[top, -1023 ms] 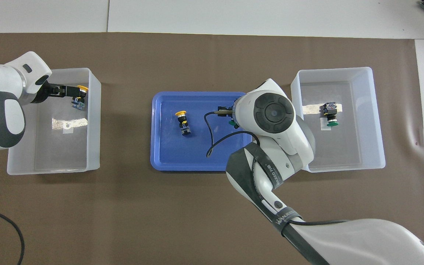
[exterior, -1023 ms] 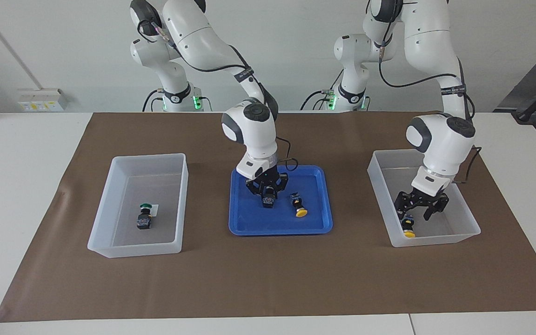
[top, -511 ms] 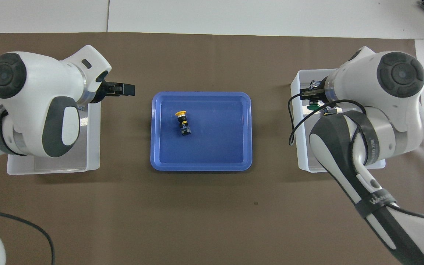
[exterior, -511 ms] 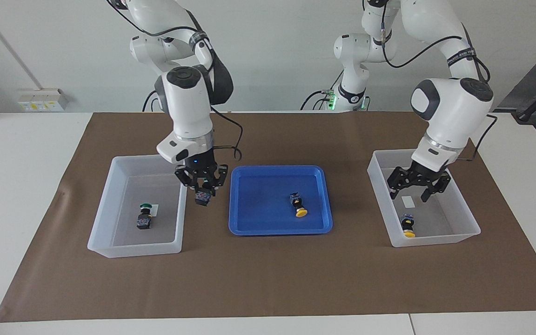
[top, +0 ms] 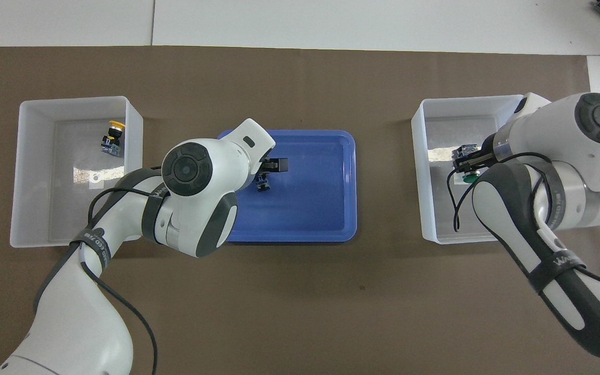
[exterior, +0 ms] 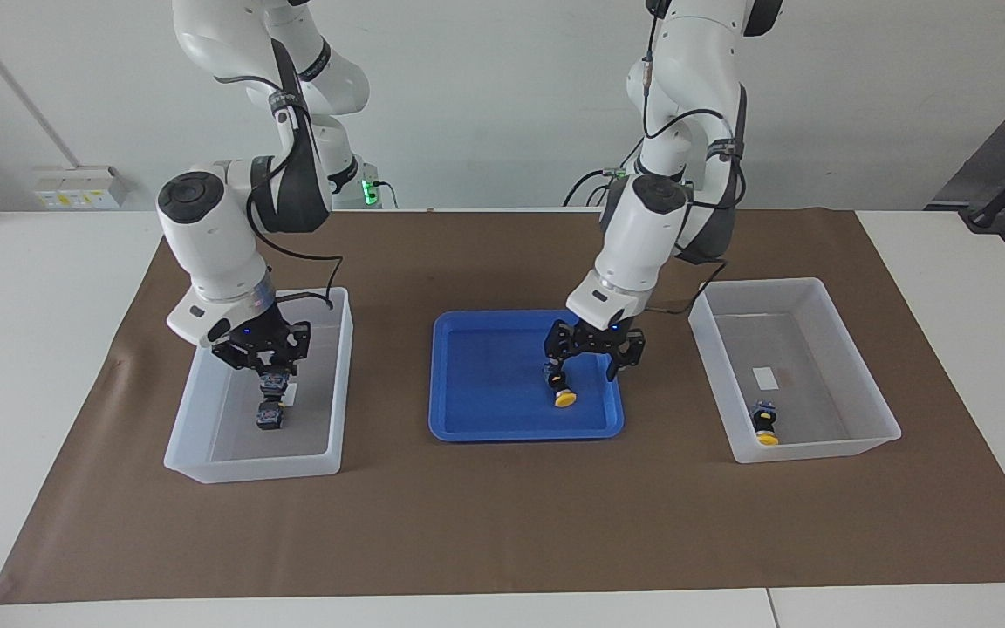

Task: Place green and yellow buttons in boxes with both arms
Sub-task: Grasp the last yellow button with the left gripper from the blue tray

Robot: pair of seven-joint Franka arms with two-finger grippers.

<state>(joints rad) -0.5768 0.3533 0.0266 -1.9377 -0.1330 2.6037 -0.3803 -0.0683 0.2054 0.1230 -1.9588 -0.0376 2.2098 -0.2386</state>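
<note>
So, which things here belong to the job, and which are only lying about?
Job: held green button; boxed green button; tray yellow button; boxed yellow button; two boxes; left end effector; right end effector; blue tray.
Lying about: brown mat; wall sockets.

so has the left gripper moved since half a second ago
Yes. The left gripper was over the box at the left arm's end; now it hangs open over the blue tray, by the yellow button there.

Right gripper (exterior: 269, 371) holds a green button (exterior: 272, 380) inside the box (exterior: 197, 419); left gripper (exterior: 591, 362) hangs by the yellow button (exterior: 560, 390).
</note>
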